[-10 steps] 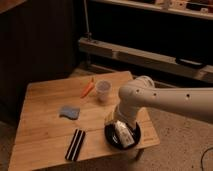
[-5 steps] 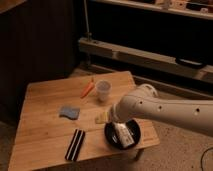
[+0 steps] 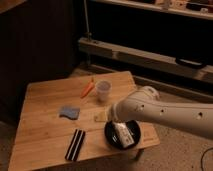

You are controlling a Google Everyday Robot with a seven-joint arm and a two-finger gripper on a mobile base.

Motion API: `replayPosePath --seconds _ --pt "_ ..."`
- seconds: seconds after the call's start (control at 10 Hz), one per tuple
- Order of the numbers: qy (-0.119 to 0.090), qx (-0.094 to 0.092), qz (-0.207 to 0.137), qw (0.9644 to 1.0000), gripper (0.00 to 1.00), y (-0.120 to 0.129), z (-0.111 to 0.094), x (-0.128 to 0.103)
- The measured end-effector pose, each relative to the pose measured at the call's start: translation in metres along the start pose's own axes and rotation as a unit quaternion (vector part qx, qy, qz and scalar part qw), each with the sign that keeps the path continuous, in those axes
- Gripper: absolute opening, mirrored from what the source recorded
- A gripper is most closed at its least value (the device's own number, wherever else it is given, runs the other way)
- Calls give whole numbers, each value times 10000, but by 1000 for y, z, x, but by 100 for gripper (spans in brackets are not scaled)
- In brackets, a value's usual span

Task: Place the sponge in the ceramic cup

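Across the left and middle, table (image 3: 45, 100): I see a light wooden top on a dark floor, and everything else I list sits on or over it.
Sponge (image 3: 69, 112): blue and lying flat on the wood left of centre. Nothing touches it, it is not in the cup, and it is well apart from the gripper.
Striped bar (image 3: 76, 144): a dark flat piece with pale stripes along its length, near the front edge, in front of the sponge and slightly to its right. I cannot tell what it is.
Carrot (image 3: 88, 89): orange, lying on a slant toward the back of the table, just left of the cup.
Ceramic cup (image 3: 103, 90): pale and upright with its mouth up, toward the back of the table, behind and to the right of the sponge.
Yellowish piece (image 3: 101, 116): small and pale, the gripper's end on the arm, between the sponge and the plate, in front of the cup.
Black plate (image 3: 110, 135): round and dark, at the front right corner of the table.
Gripper (image 3: 122, 135): the yellowish end of the arm, over the wood just left of and behind the plate. I cannot tell whether it is apart or together, or whether it touches the plate.
Arm (image 3: 165, 112): white, coming in from the right edge and bending down over the table's front right corner.
Shelving (image 3: 150, 55): dark, with a pale rail running across behind the table.
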Motion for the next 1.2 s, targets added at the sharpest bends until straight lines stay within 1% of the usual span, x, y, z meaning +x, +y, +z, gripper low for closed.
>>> replayPosePath --seconds 0.1,0.3,0.4,0.5,0.7,1.0,1.1,1.2 --pt "-54 -61 -139 9999 80 14 9 -12" --pt "-106 -174 -452 9988 80 55 29 -43" --pt "-122 -217 -650 9976 80 78 41 -59" --pt "-127 -222 -794 9965 80 93 50 -70" --pt "-98 -201 -965 9951 80 114 68 -86" --pt "-95 -192 -964 9951 80 113 69 -86" --pt "-127 -215 -950 9952 80 112 67 -86" --pt "-195 -285 -930 9951 80 112 64 -84"
